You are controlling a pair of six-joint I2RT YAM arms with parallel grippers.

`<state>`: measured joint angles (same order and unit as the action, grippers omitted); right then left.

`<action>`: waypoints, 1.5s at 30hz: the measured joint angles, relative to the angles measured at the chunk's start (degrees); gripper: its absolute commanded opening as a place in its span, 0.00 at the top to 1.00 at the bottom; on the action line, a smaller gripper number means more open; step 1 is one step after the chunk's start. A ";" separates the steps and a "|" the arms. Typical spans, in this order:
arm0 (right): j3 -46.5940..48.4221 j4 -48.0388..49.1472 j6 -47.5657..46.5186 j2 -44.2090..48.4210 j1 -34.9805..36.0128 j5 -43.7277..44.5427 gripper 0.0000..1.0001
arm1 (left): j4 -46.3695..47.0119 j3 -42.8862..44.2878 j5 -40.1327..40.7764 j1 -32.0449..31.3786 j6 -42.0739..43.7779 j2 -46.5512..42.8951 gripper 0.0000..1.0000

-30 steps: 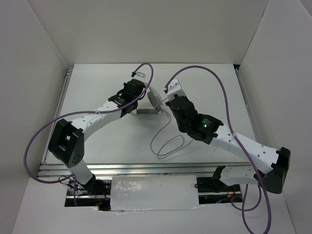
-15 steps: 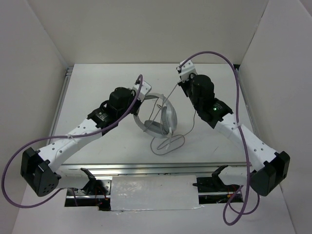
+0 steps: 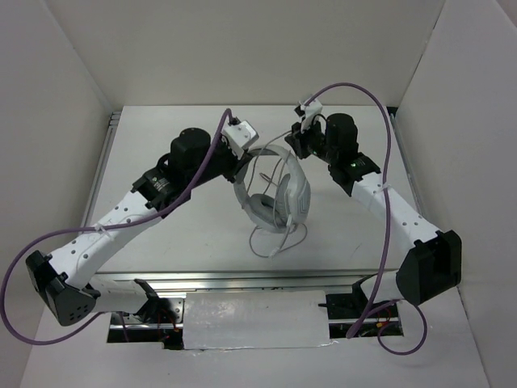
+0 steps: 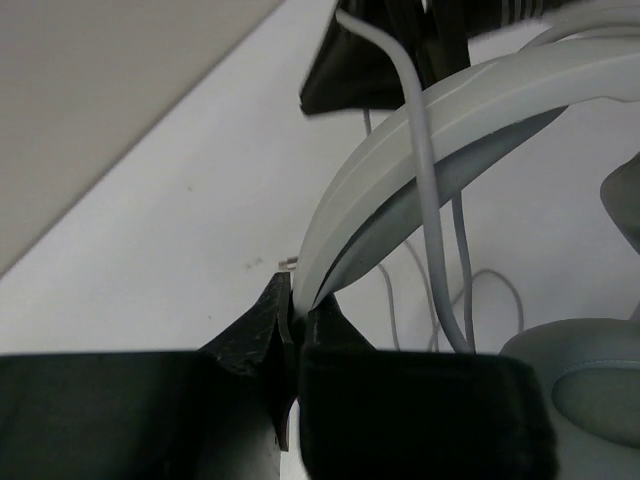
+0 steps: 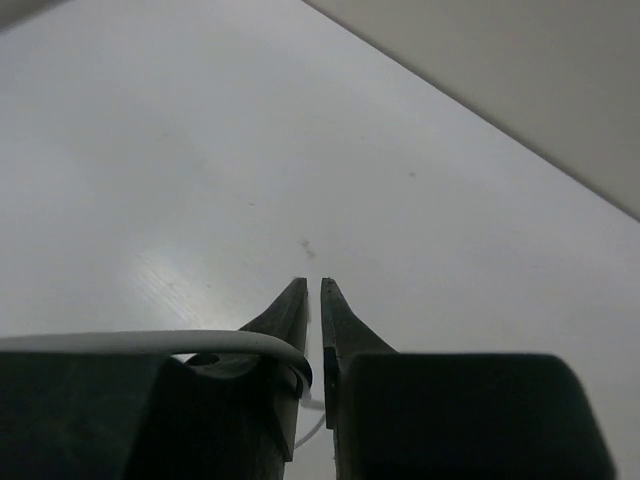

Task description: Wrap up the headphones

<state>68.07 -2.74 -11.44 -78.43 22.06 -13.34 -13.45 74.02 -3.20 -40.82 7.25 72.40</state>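
Note:
The light grey-white headphones (image 3: 279, 202) hang upright above the table's middle, headband on top and ear cups below. My left gripper (image 3: 242, 162) is shut on the left end of the headband (image 4: 450, 110); in the left wrist view its jaws (image 4: 297, 290) pinch the band's edge. The thin grey cable (image 4: 425, 180) runs over the band and down to a loose loop (image 3: 279, 240) on the table. My right gripper (image 3: 297, 145) sits just right of the band's top, shut on the cable (image 5: 220, 343), which bends over its left finger into the gap between the fingers (image 5: 313, 285).
White walls enclose the table (image 3: 161, 226) on three sides. Thick purple arm cables (image 3: 380, 113) arc over both arms. A metal rail (image 3: 242, 279) runs along the near edge.
My left gripper has raised and turned the headphones so that they hang upright. My right gripper has shifted a little left, close to the headband's top, and the cable loop has drawn in.

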 measured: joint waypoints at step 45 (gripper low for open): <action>-6.97 13.11 9.60 17.66 -12.66 3.28 1.00 | -6.25 8.20 17.07 0.57 -7.50 12.48 1.00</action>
<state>61.10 10.37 -1.85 -60.77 9.41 -10.07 -19.70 82.21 13.87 -40.25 -0.25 84.88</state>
